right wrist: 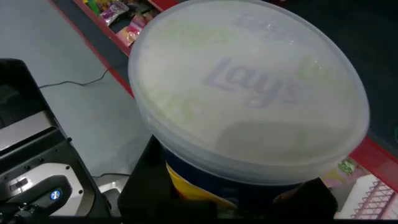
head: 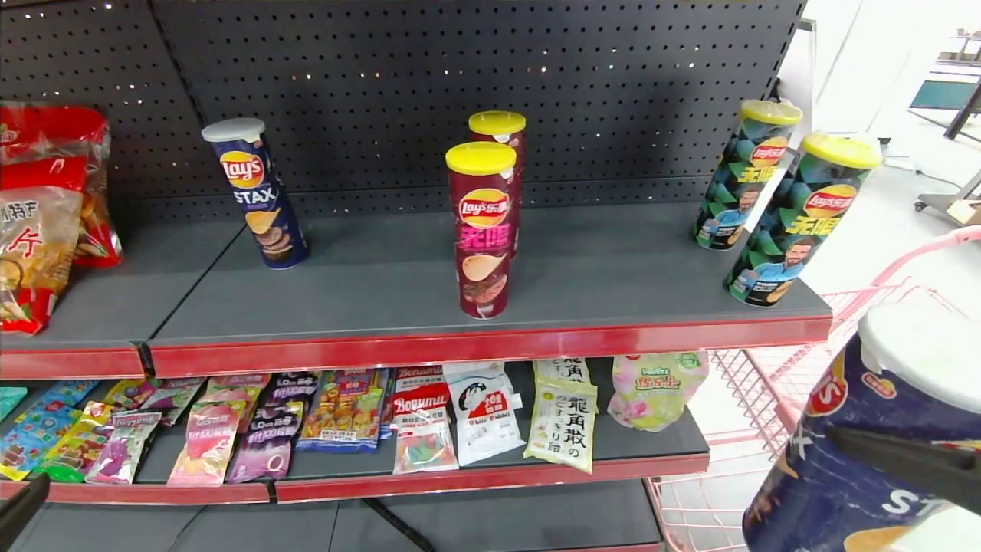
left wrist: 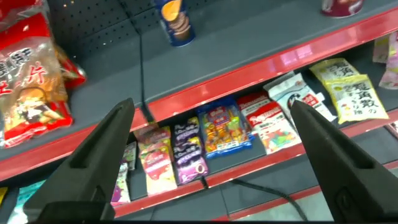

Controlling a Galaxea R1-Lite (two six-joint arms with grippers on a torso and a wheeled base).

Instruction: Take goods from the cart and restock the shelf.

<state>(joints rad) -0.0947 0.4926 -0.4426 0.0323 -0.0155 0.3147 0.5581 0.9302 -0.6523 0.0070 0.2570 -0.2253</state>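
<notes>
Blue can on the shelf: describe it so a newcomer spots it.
Find the upper grey shelf with the red edge. Left of the centre a can stands alone. It is dark blue with a white lid; the other cans there have yellow lids.

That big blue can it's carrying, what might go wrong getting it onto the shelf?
The held can would pass the two green cans standing at the shelf's right end; a brush might topple one into the pink cart. The tall maroon cans stand between it and the matching blue can, so they could also tip.

Grey shelf (head: 368, 284) carries five chip cans (head: 481, 230) and snack bags (head: 38, 230).
</notes>
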